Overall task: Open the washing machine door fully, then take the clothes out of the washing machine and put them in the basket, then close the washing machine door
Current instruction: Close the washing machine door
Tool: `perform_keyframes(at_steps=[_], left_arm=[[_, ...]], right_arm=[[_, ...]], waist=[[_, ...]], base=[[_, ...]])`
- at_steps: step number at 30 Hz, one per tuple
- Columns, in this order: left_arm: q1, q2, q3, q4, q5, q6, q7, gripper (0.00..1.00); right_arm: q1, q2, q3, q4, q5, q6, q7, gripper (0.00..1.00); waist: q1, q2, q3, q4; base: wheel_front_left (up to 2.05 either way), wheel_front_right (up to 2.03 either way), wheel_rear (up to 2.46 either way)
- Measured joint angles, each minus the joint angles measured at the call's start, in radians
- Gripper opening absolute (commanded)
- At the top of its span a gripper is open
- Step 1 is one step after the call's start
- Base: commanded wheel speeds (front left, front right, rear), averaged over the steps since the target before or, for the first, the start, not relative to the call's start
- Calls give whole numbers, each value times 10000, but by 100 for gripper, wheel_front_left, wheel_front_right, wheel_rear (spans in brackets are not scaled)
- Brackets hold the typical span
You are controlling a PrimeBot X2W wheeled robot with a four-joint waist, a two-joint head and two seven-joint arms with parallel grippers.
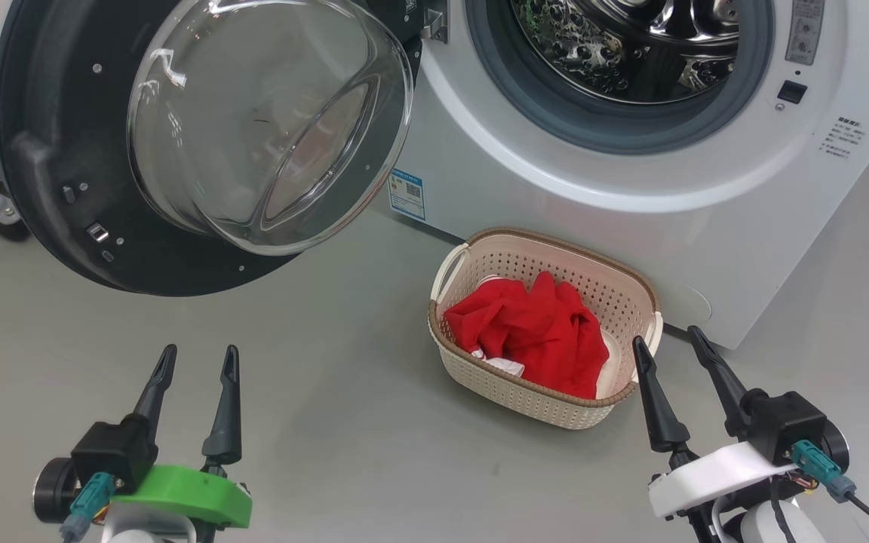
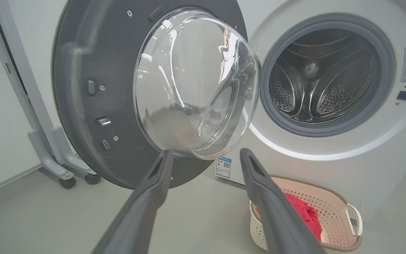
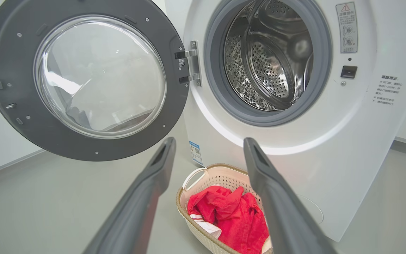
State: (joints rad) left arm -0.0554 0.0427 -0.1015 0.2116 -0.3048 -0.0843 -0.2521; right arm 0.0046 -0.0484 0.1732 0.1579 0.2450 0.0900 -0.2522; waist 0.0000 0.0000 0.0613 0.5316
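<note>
A warning triangle [image 3: 345, 7] heads a grey label [image 3: 346, 31] on the washing machine [image 3: 330, 158]; other print unreadable.

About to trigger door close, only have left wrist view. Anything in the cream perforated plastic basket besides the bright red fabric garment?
Observer: Yes, a white garment with thin red stripes lies partly under the red garment in the basket.
Operator: Right pincer?
Observer: The right pincer is open and empty, beside the basket's right end.
Operator: Door hinge?
Observer: The metal hinge holds the round black-rimmed glass door swung wide open.
</note>
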Motion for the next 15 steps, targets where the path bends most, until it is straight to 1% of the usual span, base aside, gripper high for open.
perform_keyframes(at_steps=[9,10,11,12,15], left_arm=[[3,0,-6,0,38,0,0,100],[9,0,-13,8,42,-2,0,87],[20,0,-19,10,42,-2,0,40],[34,0,-19,10,42,-2,0,0],[45,2,-13,0,42,-2,0,0]], right_arm=[[0,0,13,6,0,0,0,100],[0,0,19,8,0,0,0,100],[-1,0,23,8,0,0,0,100],[-1,0,27,8,0,0,0,100],[-1,0,61,8,0,0,0,100]], waist=[[0,0,-1,-7],[0,0,-1,-9],[0,0,-1,-11],[0,0,0,-13],[0,0,18,-20]], base=[[0,0,0],[0,0,0],[0,0,0],[0,0,0],[0,0,0]])
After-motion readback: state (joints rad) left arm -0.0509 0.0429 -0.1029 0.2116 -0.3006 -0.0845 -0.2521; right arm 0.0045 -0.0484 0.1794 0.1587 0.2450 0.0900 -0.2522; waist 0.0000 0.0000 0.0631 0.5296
